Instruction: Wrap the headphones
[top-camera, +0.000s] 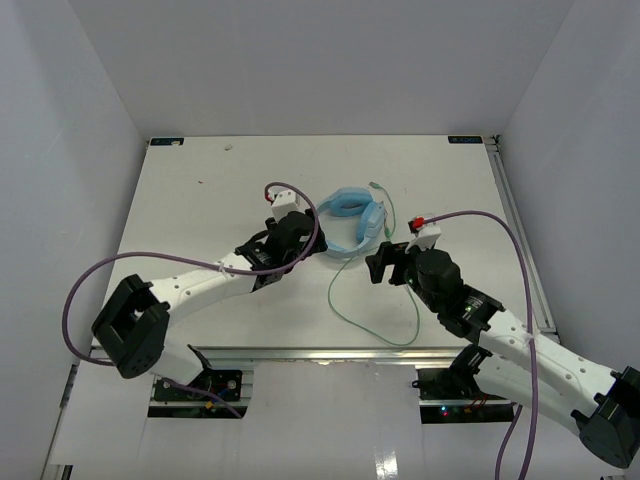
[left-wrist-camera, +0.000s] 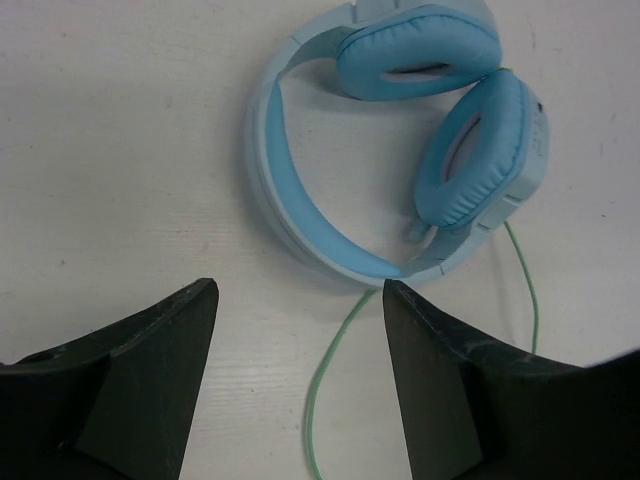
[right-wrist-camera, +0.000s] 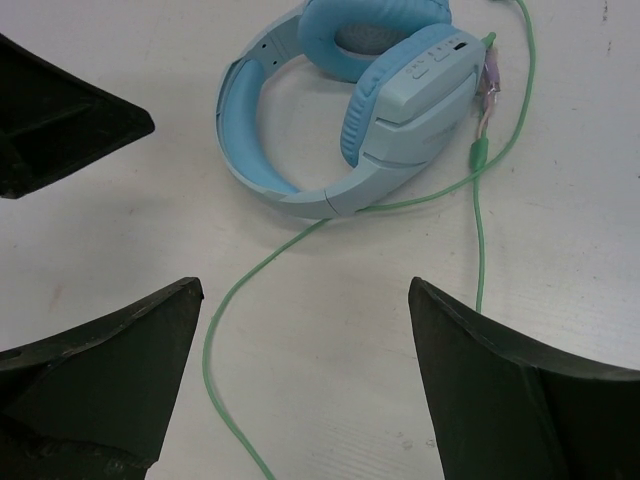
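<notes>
Headphones (top-camera: 352, 220) flat mid-table (top-camera: 200, 200), cord (right-wrist-camera: 479, 250) trailing toward 6 o'clock. Left end effector (left-wrist-camera: 297, 300) spread, empty, headband at its 3 o'clock, so it's the nearer arm. Right end effector (right-wrist-camera: 305, 300) also spread. Plug probably at 12.

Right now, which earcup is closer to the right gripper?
The earcup showing its pale shell with buttons; the other earcup lies beyond it, pad showing.
</notes>
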